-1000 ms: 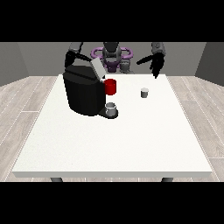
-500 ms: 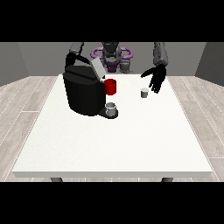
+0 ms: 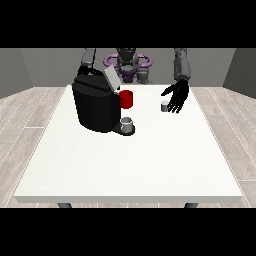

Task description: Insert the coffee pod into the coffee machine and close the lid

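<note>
Front view. Coffee pod point(image 3: 164, 106) small, pale, upright on the white surface point(image 3: 130, 160), toward the view's right of the coffee machine point(image 3: 97, 105) and well apart from it. Hand at the view's right point(image 3: 177, 96) just beside the pod on its right, fingers spread and pointing down toward the surface, thumb reaching to the pod's side; pod sits just left of the palm, in front of the thumb. Not closed on the pod yet; contact not clear. Pod squat, no long axis to speak of, top facing up.

Hand at the view's left point(image 3: 86, 70) up behind the machine's back top edge; fingers not readable, cannot tell open or shut. Far from the pod, so hand at the view's right clearly the nearer one for the pickup.

Machine black, bulky, lid point(image 3: 112, 79) grey and tilted up, open. Red part point(image 3: 127, 99) on the machine's front at the view's right, small grey cup point(image 3: 127, 123) on the drip base below it. After the grasp, likely carry leftward in the view and up to the opening under the raised lid.

No brands, labels or readable writing anywhere.
</note>
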You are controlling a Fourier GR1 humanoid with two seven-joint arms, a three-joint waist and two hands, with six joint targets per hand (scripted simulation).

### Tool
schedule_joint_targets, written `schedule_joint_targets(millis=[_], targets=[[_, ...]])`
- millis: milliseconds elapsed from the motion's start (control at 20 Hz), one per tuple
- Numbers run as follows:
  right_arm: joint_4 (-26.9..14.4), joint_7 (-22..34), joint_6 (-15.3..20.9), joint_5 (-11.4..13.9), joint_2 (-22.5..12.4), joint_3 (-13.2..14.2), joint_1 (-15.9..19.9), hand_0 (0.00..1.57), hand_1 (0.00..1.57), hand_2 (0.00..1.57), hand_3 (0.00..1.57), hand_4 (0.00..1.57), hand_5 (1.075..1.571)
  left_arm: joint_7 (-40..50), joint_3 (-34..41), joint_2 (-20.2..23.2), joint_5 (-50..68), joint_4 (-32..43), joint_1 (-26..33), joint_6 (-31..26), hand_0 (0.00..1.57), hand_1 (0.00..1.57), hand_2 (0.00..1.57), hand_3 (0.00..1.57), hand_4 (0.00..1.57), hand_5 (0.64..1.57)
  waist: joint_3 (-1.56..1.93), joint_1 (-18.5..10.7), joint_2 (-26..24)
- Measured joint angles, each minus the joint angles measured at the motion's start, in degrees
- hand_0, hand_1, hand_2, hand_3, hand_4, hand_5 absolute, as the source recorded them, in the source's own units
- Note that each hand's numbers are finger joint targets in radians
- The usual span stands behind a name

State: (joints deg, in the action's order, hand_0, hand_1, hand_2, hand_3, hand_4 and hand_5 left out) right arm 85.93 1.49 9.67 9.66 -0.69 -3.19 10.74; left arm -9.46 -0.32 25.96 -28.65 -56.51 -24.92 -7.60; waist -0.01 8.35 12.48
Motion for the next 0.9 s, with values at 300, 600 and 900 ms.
schedule_joint_targets(millis=[300,600,900], targets=[[-3.5,-0.8,0.3,-0.2,0.1,0.0,1.7,0.00,0.00,0.00,0.00,0.00,1.571,-1.3,-3.0,-2.4,-7.2,3.0,-2.6,6.5,0.94,0.94,1.04,0.87,0.43,1.571,0.01,-0.3,0.5],[-5.9,-0.2,-0.6,0.0,-0.8,0.7,3.6,0.00,0.00,0.00,0.00,0.00,1.571,-1.9,-6.2,-1.4,-13.6,6.8,-3.9,7.1,0.91,0.91,1.04,0.89,0.33,1.571,0.02,-0.6,0.6],[-10.0,-3.0,-1.0,-1.3,-0.5,1.6,3.1,0.00,0.00,0.00,0.00,0.00,1.571,-1.3,-8.2,-1.1,-18.0,9.9,-5.6,4.5,0.76,0.76,0.98,0.86,0.40,1.571,0.04,-1.1,-0.7]])
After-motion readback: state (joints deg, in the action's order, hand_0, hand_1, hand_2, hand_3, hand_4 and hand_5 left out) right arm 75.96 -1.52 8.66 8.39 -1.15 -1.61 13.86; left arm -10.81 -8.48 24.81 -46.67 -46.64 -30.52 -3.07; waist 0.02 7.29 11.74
